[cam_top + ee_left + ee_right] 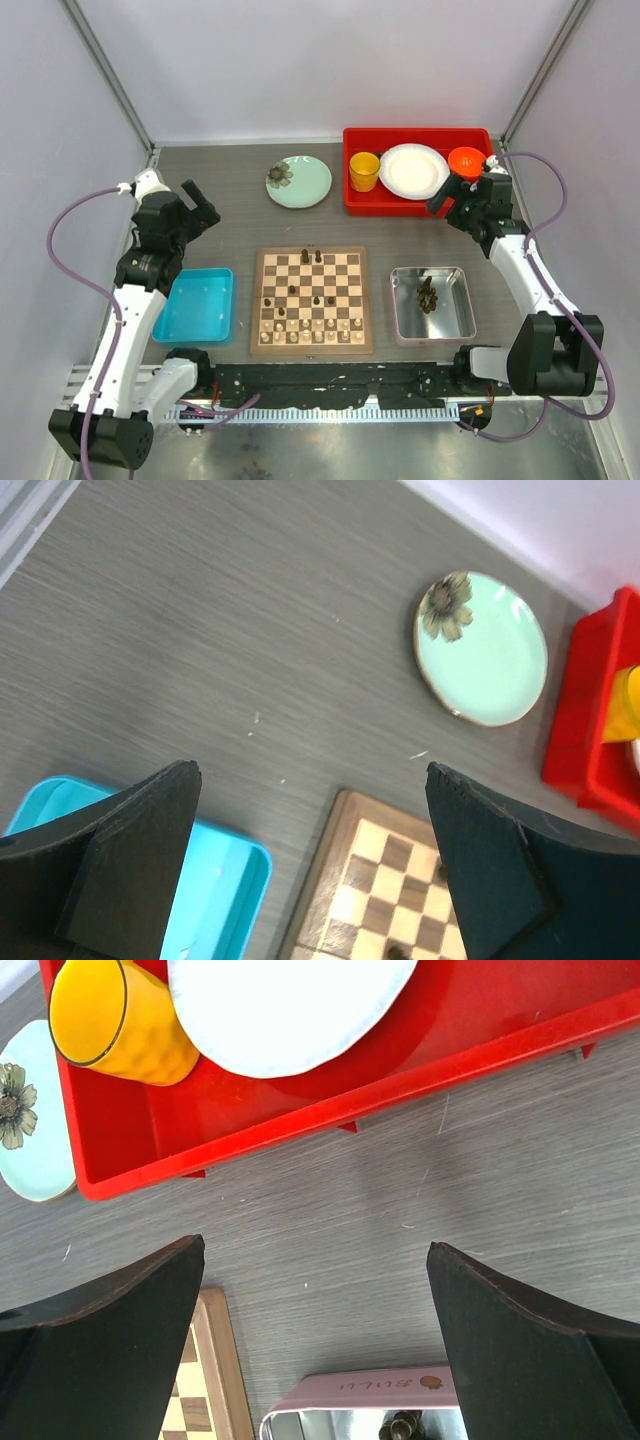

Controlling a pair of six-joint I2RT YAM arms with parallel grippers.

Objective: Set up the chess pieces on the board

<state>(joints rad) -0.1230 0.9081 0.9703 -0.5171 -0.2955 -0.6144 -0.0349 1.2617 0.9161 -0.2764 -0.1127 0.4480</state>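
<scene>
nearest the robot lies the board point(311, 300), between a blue tray point(195, 305) on its left and a metal tray point(455, 315) on its right. the pale pieces point(310, 331) line its two nearest rows, so that side looks done. a few dark pieces point(311, 257) stand scattered on the middle and far squares, and a heap point(427, 295) of more dark ones lies in the metal tray. the step in hand looks to be the dark side. farther back, the left gripper point(200, 207) and right gripper point(447, 195) hover off the board, each spread wide and holding nothing. the next move likely calls for the right one to drop over the heap, single out one piece and pinch it cleanly. beyond sit a green plate point(298, 181) and a red bin point(418, 205).
</scene>
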